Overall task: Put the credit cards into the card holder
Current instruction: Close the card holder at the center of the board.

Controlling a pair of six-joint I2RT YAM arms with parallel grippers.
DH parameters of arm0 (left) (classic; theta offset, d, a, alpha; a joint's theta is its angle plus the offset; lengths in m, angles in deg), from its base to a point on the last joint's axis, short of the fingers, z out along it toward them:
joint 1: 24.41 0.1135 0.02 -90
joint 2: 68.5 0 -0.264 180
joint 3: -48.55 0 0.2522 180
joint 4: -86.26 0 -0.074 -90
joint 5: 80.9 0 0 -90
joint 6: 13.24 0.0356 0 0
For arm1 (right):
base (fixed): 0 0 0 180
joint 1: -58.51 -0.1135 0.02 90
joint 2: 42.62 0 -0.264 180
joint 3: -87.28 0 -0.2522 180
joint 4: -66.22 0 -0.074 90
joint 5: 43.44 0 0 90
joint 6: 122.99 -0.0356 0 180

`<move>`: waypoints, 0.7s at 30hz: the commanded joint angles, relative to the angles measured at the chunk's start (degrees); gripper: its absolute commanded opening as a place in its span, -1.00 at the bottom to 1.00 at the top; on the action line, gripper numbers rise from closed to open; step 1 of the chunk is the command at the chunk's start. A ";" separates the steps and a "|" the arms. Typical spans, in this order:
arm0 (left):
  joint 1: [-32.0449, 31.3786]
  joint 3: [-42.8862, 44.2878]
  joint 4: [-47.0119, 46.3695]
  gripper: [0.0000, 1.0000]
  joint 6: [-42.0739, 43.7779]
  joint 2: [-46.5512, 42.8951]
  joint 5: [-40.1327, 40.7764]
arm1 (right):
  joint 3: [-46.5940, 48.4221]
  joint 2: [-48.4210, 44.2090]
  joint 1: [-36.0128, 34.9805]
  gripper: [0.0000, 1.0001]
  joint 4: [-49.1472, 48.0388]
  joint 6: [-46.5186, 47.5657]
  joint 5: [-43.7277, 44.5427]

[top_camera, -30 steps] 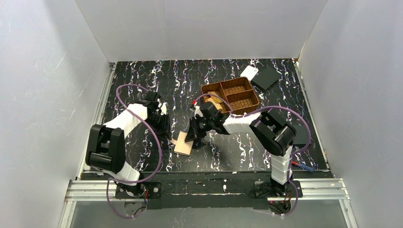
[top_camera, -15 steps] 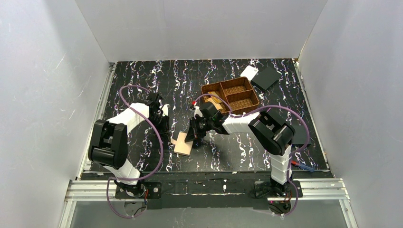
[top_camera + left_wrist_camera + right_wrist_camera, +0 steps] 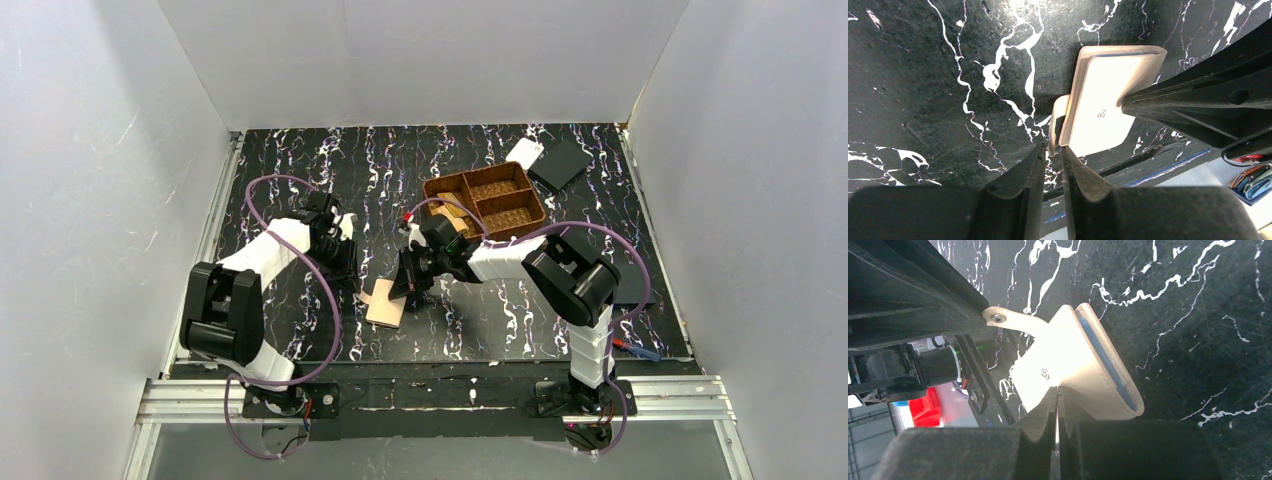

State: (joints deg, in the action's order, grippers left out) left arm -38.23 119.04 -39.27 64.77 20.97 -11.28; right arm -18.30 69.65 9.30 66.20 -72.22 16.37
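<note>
The right tool [image 3: 1057, 394] presses on the face of the card holder [image 3: 386, 305], its fingers pressed together on the tan flap just beside the snap stud. The left tool [image 3: 1053, 151] has its fingers nearly together at the tip of the clasp strap [image 3: 1056, 117], which curls off the holder's left side. Whether they truly grip it we cannot tell.

The holder lies folded on the tabletop [image 3: 500, 310], left of centre and toward the near edge, between the two tools. A line of blue lining shows along its edge. The credit cards [image 3: 450, 210] seem to be the golden pieces in the left compartment of the basket [image 3: 475, 174], farther back and to the right, well apart from the holder.

We judge the step in hand to be opening the holder. To do it well, we would make sure of the strap first. Then we would lift one flap slowly with the other kept down, so the thin leather neither slips from the fingers nor drags the whole holder across the tabletop.
</note>
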 commanded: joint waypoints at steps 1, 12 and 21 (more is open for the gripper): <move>0.01 -0.02 0.43 -0.67 0.69 -2.44 -0.51 | 1.74 1.55 -0.53 -0.85 -0.06 0.68 -0.21; -0.03 -0.28 0.16 -0.74 0.74 -0.75 -2.02 | 1.83 1.82 -0.96 -0.86 -0.02 0.43 0.05; -0.11 -0.07 0.25 -0.72 0.83 0.69 -2.43 | 1.74 1.81 -0.97 -0.89 0.18 0.26 0.46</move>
State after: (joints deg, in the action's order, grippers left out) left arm -38.23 119.04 -39.66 64.77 21.21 -12.38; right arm -17.66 70.26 9.24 66.11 -72.28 15.89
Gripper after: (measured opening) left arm 0.139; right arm 0.067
